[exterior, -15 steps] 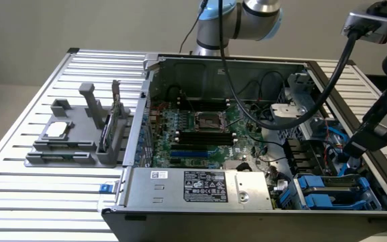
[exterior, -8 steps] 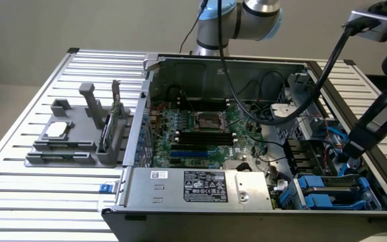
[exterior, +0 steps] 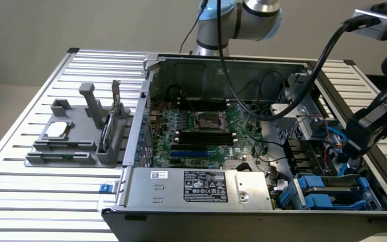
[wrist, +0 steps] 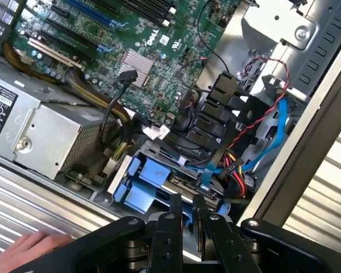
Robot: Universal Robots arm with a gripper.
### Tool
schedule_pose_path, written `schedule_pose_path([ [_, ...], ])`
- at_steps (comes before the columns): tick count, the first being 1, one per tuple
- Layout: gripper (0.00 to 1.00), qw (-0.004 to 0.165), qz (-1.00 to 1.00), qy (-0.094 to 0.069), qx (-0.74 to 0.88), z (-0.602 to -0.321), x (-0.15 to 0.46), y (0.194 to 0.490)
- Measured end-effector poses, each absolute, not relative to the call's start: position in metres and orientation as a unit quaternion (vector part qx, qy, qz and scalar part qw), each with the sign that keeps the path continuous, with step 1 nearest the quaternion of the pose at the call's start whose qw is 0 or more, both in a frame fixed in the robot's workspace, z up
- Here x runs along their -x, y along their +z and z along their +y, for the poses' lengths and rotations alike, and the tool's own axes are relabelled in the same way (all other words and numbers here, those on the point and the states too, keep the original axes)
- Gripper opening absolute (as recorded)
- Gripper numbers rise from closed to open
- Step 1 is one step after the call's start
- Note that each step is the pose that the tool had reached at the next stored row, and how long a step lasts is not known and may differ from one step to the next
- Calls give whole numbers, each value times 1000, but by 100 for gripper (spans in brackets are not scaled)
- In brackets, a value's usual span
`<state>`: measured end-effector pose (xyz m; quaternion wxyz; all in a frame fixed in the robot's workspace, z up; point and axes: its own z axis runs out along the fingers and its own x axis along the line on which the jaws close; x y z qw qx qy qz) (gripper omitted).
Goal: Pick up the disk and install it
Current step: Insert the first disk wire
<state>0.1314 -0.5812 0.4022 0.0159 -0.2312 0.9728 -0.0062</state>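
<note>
Wrist view: claw (wrist: 186, 200) is narrow, jaws nearly together with a slim gap. It sits right over the near edge of the disk (wrist: 159, 175). It's not clamping that edge or resting against it.

Disk's blue frame lies low in the drive bay, just beside the power supply (exterior: 200, 186), on the exterior view's right of it. Its label side isn't visible. Cables run close past the far end of the bay, away from the power supply.

Progress, my read:
- pick-up looks done, since the disk is inside the case (exterior: 220, 63) and not out on the worktop (exterior: 18, 201)
- insertion looks mostly done, as the disk looks roughly level in the bay
- can't confirm it's fully seated or latched
- can't tell whether the claw is clear of the bay, so I wouldn't call it finished

Motherboard (exterior: 200, 126) lies behind the power supply. Grey fixture (exterior: 72, 138) stands well apart from the power supply, on the exterior view's left. A person's hand (wrist: 28, 247) rests near the power supply, outside the case wall.
</note>
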Motion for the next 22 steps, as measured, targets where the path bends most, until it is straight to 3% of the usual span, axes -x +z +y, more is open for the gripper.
schedule_pose_path([
  [22, 22, 14, 999, -9, 45, -581, -131, 400],
])
